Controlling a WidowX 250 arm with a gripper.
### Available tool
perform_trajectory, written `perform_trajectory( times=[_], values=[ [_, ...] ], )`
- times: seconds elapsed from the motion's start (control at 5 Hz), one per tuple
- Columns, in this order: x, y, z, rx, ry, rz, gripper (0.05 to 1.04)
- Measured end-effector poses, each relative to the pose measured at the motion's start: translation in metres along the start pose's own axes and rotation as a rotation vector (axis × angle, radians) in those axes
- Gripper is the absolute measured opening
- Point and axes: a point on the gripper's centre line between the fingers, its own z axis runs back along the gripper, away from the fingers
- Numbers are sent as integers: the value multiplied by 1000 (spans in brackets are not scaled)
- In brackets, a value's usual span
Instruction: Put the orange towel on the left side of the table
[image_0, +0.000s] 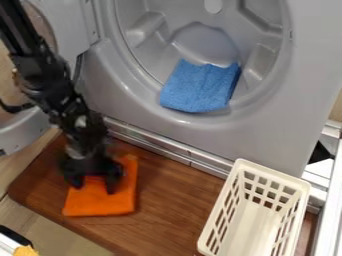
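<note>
Here, the tool stands open, its two fingers spread apart over the orange towel.

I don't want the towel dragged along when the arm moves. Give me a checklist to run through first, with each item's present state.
1. Orange towel on the left side of the wooden table: ok.
2. Gripper open, orange showing between its fingers: ok.
3. Towel free of the gripper, neither pinched nor snagged: cannot tell.
4. White basket apart from towel and gripper: ok.
5. Blue cloth away from the gripper, in the round opening: ok.
</note>
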Motion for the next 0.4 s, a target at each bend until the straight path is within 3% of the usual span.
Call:
perform_trajectory(
  times=[0.4],
  values=[
    [13, 25, -5, 29, -1, 52, 1000]
  ],
)
